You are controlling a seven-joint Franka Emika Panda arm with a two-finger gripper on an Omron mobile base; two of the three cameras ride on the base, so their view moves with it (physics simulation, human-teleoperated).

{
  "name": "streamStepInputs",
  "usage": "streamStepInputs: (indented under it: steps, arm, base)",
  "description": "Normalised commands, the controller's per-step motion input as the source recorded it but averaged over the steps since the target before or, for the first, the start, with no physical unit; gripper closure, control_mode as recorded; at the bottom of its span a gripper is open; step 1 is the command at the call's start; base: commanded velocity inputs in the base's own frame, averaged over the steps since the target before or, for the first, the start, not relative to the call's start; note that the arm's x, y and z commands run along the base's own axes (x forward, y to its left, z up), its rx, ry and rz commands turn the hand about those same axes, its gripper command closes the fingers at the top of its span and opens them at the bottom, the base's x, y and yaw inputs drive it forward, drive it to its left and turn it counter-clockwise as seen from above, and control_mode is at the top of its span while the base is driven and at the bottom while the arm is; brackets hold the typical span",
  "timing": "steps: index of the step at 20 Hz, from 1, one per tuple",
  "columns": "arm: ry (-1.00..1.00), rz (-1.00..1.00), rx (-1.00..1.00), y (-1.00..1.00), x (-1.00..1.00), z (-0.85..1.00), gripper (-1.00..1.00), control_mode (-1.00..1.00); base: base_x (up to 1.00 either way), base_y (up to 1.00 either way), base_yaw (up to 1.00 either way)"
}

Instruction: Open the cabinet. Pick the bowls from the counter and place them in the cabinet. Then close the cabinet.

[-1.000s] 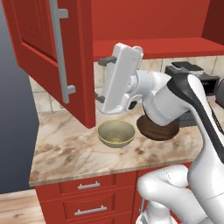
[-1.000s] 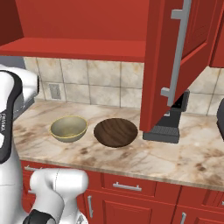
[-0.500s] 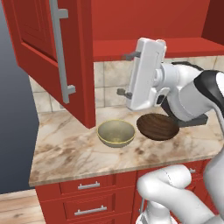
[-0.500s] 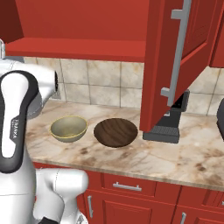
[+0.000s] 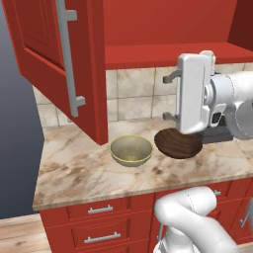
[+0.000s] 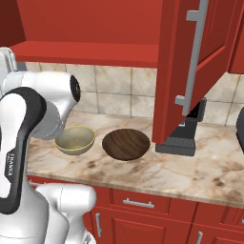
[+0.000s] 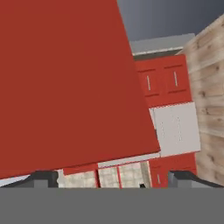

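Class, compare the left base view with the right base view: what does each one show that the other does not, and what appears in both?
Left base view alone: the open left cabinet door with its long silver handle, and the gripper, its fingers spread apart above the counter with nothing between them.

Right base view alone: the open right cabinet door.

Both: the olive-tan bowl and the dark brown bowl side by side on the marble counter, the tiled backsplash, the cabinet's bare red shelf, the red drawers, and a dark appliance.

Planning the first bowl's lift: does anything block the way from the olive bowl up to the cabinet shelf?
Nothing visible does. The olive bowl sits below the open cabinet, whose doors are swung wide, and the shelf above looks bare.
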Motion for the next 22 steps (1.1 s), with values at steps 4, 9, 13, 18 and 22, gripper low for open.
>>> streamStepInputs:
  steps: [4, 9, 13, 18, 22]
  arm:
    - [-0.01, -0.2, -0.25, -0.42, -0.52, -0.03, -1.0, -1.0]
    - [-0.03, -0.22, -0.32, -0.22, -0.3, -0.26, -1.0, -1.0]
    - [0.03, -0.24, -0.32, 0.0, 0.01, -0.56, -1.0, -1.0]
    - [0.17, -0.19, -0.21, 0.0, 0.28, -0.19, -1.0, -1.0]
    - [0.08, -0.12, -0.07, -0.05, 0.37, 0.0, -1.0, -1.0]
  base:
    - [0.0, 0.0, 0.0]
    - [0.0, 0.0, 0.0]
    - [0.0, 0.0, 0.0]
    - [0.0, 0.0, 0.0]
    - [0.0, 0.0, 0.0]
